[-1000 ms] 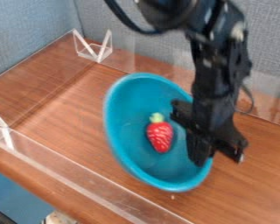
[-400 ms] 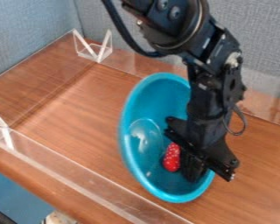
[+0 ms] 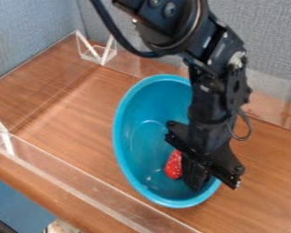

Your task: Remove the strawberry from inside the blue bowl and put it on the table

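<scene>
The blue bowl sits on the reddish-brown table, right of centre. The strawberry lies low against the bowl's near inner wall, only its red left side showing. My gripper points straight down into the bowl at its right side, jaws shut. Its black fingers stand right beside the strawberry and cover part of it. I cannot tell whether they touch it; nothing shows between the jaws.
Low clear acrylic walls border the table, with the front wall close to the bowl's near rim. Clear corner brackets stand at the back and far left. A blue-grey partition rises behind.
The bowl stayed tilted. The strawberry slid from mid-bowl down to the near wall, beside the fingers. The gripper stayed shut and moved lower and to the left, deeper into the bowl.
</scene>
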`<action>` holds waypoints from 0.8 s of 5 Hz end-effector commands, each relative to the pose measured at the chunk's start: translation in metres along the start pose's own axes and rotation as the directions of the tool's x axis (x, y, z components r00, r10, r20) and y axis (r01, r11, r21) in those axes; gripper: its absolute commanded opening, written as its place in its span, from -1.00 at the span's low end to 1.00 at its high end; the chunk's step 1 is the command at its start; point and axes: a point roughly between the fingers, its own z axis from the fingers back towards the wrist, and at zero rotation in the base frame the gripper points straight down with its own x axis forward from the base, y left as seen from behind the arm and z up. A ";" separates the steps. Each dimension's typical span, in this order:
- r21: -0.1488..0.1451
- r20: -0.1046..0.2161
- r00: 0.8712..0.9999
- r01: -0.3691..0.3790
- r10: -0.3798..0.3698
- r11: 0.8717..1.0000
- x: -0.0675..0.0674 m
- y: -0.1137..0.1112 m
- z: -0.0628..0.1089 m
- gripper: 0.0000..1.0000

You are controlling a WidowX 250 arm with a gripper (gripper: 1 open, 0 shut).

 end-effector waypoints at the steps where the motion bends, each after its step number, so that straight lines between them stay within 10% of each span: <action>1: 0.002 0.061 0.998 0.009 -0.009 1.000 0.004 -0.002 0.017 -1.00; 4: 0.003 0.081 0.997 0.018 -0.018 1.000 0.001 -0.007 0.026 -1.00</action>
